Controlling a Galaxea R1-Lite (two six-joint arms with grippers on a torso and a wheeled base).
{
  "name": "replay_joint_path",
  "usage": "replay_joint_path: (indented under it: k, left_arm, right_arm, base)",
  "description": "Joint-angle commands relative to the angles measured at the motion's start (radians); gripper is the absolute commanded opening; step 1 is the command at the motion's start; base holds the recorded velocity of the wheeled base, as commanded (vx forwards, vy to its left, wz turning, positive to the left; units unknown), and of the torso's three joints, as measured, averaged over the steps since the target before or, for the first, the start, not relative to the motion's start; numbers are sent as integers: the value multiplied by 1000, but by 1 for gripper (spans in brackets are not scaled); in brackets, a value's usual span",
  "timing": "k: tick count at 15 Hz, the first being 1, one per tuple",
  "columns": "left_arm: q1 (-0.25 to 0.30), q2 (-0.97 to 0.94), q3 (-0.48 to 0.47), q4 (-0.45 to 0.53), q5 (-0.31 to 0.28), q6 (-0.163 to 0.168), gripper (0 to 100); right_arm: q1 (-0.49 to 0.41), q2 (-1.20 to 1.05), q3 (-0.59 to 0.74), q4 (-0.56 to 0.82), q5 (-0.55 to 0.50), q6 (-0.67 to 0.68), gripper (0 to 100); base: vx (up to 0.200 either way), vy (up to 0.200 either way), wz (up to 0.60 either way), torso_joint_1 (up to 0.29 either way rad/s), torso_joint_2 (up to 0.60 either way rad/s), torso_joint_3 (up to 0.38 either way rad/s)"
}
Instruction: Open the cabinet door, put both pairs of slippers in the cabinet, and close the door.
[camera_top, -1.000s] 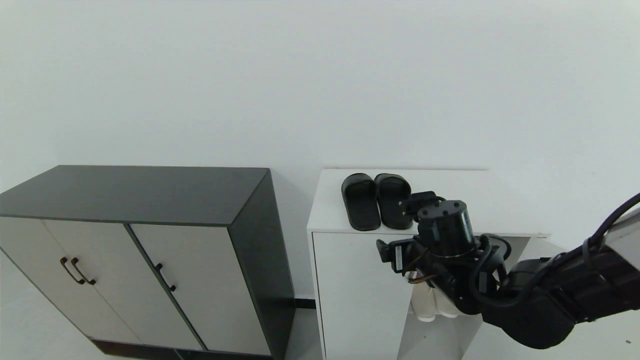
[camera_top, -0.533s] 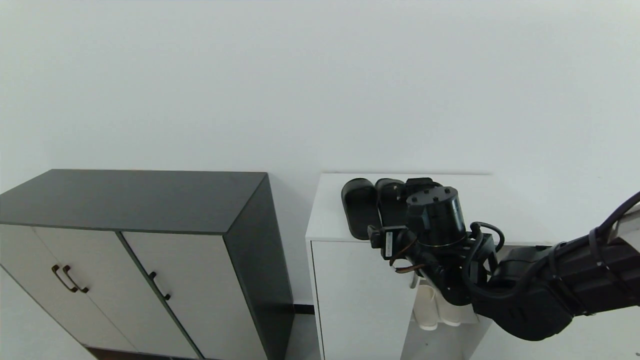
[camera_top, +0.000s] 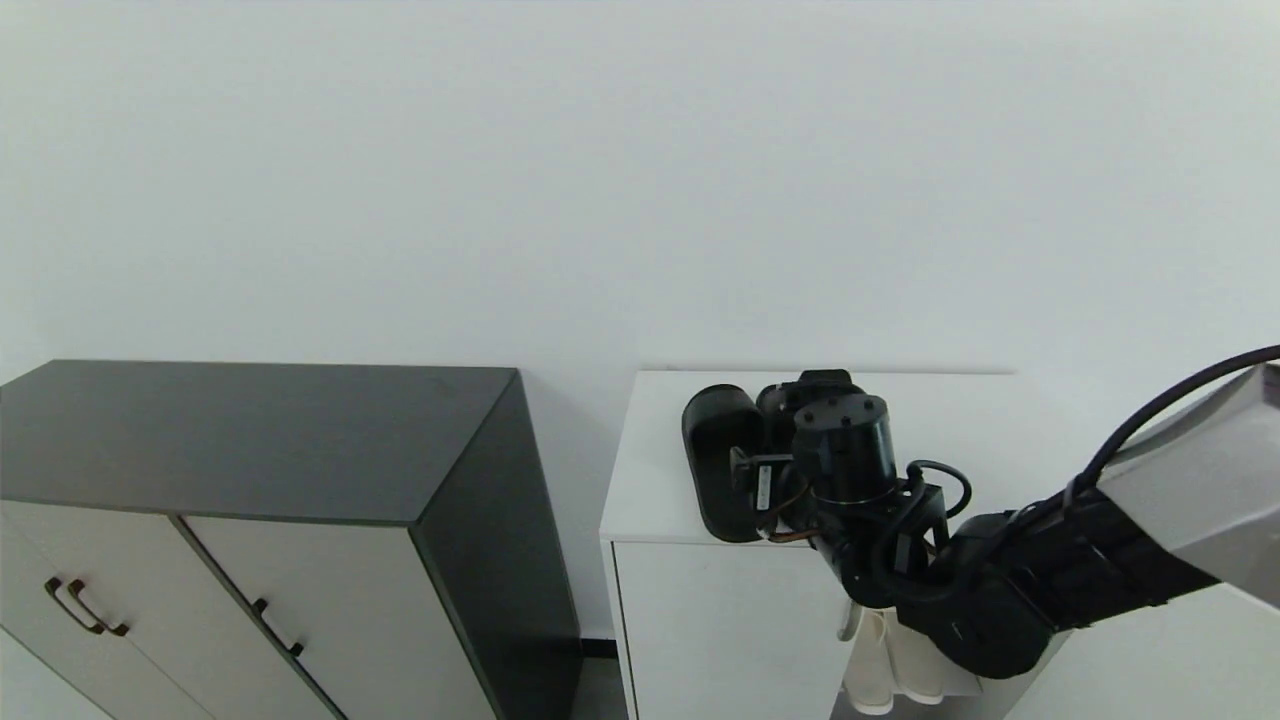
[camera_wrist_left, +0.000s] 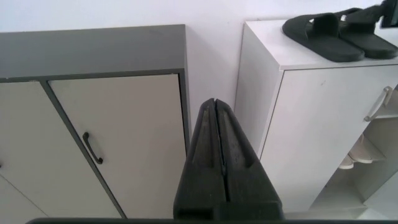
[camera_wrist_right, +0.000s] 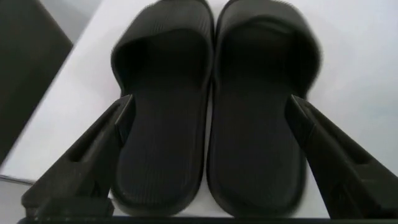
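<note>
right fingers (camera_wrist_right: 81, 162) farther forward, wide apart astride black slippers (camera_wrist_right: 163, 134); left fingers (camera_wrist_left: 202, 155) clenched

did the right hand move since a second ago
Yes. Measured against the black slippers on the white cabinet, the right hand has gone forward from near the front edge to over the pair, open and straddling both.
</note>
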Motion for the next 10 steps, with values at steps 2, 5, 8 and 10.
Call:
replay_joint_path:
  k: [2,5,8,10]
  left_arm:
    - [0,2,0,-1,0,-1,0]
    - [0,0,0,1,0,-2,0]
    - [0,2,0,-1,0,-2,0]
    - [0,0,0,1,0,-1,0]
  right_arm:
    - [-42,145,-121,-14,8,-35,100]
    - [-77,191,-226,53,15,-52,100]
    - [-93,235,-315,99,34,-54,100]
    - [-106,277,-381,113,38,-54,100]
  base:
    - [0,0,0,0,0,0]
    - [0,0,0,0,0,0]
    - [0,0,0,0,0,0]
    - [0,0,0,0,0,0]
